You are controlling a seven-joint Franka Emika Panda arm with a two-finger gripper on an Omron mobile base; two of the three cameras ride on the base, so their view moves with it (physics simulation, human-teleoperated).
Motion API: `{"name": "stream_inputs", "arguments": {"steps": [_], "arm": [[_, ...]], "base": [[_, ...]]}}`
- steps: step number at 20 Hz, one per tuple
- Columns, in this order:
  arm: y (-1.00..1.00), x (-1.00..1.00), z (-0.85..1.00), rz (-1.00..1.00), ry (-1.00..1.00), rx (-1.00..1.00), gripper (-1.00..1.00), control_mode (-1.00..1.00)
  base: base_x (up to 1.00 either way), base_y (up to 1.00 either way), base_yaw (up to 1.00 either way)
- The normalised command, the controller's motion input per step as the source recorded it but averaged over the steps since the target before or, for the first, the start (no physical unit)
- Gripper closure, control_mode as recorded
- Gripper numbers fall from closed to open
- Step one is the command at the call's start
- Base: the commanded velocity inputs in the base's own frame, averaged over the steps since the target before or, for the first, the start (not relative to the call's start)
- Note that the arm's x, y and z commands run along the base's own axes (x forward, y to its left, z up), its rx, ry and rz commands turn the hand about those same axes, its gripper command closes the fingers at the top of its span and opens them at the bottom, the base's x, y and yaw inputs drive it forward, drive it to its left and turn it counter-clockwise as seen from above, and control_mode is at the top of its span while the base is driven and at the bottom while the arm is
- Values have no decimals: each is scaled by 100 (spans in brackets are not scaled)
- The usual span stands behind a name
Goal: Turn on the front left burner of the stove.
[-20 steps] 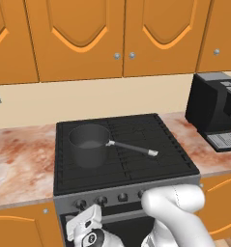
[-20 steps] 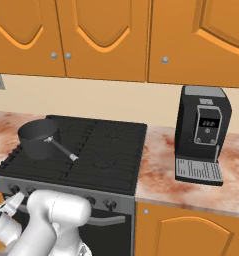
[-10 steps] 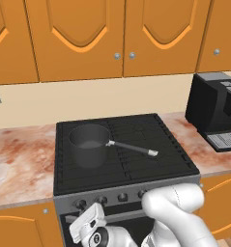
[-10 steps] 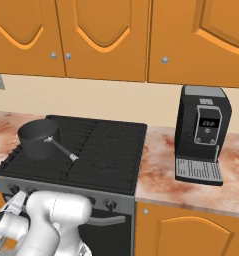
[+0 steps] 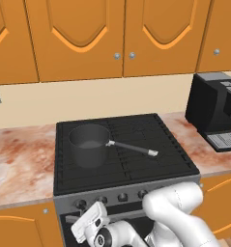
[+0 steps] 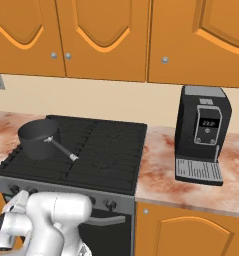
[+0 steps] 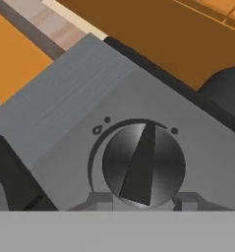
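One knob (image 7: 143, 165) dead ahead of hand (image 7: 143, 201), fingertips (image 7: 98, 201) apart, flanking its lower rim, seemingly not clamped. Pointer ridge runs near-lengthwise between them. Knob sits at left end of stove (image 5: 131, 193) front, below front left burner (image 5: 85, 171).

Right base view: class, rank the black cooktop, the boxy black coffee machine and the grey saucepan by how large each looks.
1. Black ribbed cooktop, largest.
2. Boxy black coffee machine.
3. Grey saucepan, smallest; it sits farther back, so it may look somewhat smaller than it really is.
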Motion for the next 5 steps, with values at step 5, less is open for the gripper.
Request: {"name": "stream_inputs", "arguments": {"steps": [5], "arm": [[29,0,86,10,-26,-12,100,-100]], "base": [[0,0,0]]}}
